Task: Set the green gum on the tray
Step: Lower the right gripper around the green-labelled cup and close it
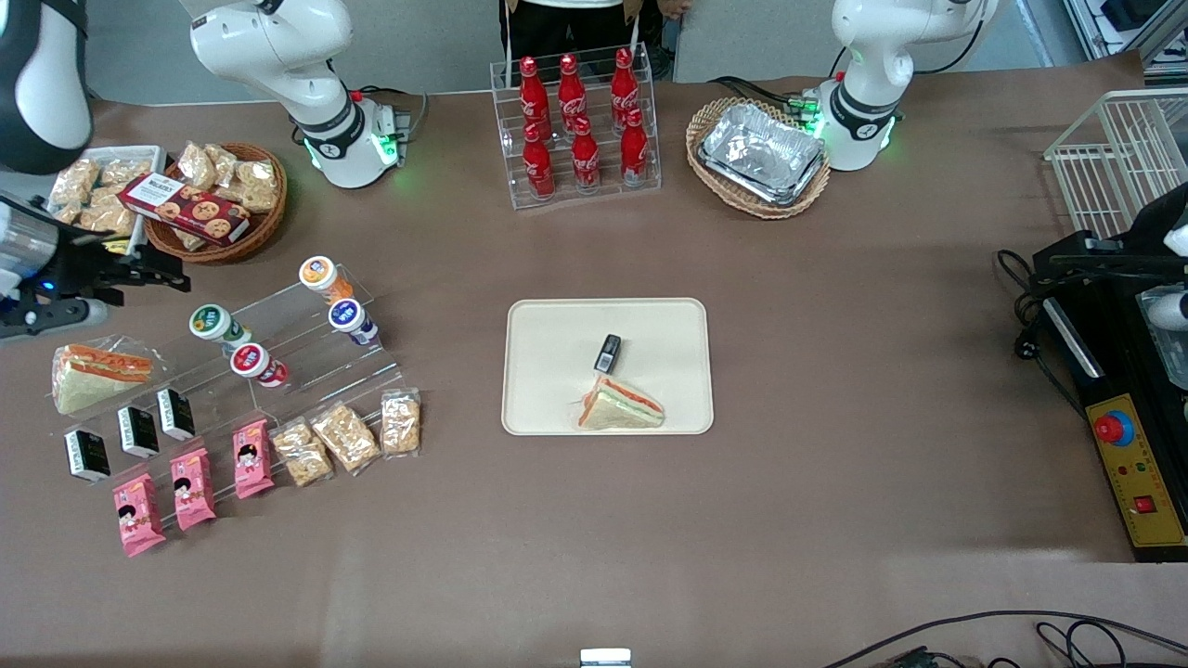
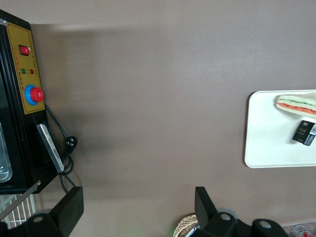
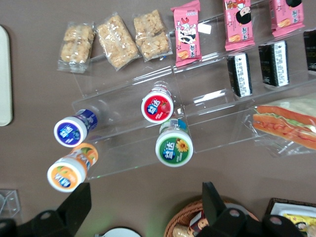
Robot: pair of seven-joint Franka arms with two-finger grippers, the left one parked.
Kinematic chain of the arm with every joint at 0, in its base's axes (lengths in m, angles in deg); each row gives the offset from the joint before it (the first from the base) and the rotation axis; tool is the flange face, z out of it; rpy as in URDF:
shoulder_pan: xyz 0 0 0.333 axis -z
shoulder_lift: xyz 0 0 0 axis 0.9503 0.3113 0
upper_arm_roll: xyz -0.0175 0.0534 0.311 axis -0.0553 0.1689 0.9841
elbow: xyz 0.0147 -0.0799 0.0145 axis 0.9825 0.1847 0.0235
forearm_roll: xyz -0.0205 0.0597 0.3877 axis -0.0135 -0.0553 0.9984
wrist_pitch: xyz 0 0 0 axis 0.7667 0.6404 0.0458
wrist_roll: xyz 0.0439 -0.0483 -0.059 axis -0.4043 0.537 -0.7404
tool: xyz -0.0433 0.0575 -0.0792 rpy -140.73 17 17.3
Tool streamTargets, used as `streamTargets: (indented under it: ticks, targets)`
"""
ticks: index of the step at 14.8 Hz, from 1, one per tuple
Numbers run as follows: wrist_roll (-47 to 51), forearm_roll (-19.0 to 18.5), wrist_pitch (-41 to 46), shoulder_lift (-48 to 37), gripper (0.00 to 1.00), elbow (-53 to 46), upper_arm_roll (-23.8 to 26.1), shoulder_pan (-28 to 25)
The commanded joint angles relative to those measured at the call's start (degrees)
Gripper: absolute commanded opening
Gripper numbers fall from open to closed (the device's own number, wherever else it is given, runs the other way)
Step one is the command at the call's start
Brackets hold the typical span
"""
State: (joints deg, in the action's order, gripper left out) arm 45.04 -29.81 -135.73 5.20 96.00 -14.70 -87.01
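The gripper [image 3: 143, 207] is hovering spread and empty above the green gum [image 3: 174, 147], which is still standing on the acrylic rack [image 1: 306, 348], with the tray [image 1: 557, 343] awaiting it.

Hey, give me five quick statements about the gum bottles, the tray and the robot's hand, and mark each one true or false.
1. The green gum sits on the clear stepped display rack. True.
2. The tray already holds the green gum. False: it holds a sandwich and a small black packet.
3. The hand is shut on the green gum. False: its fingers are open above the rack, holding nothing.
4. The red-lidded bottle is nearer to the front camera than the green gum. True.
5. The cola bottles lie on the tray. False: they stand in a clear rack of their own.
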Motion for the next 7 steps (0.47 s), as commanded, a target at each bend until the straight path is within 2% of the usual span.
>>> streamTargets:
  ticks: [1,4,7]
  targets:
    - [-0.5,-1.5,-6.3,-2.9,1.00,7.6,0.2,0.1]
    - [-0.6,-3.6,-12.9,-3.2,1.00,12.8,-0.8,0.1]
    - [-0.6,-4.8,-15.9,-3.1,1.00,15.4,-1.0,0.2]
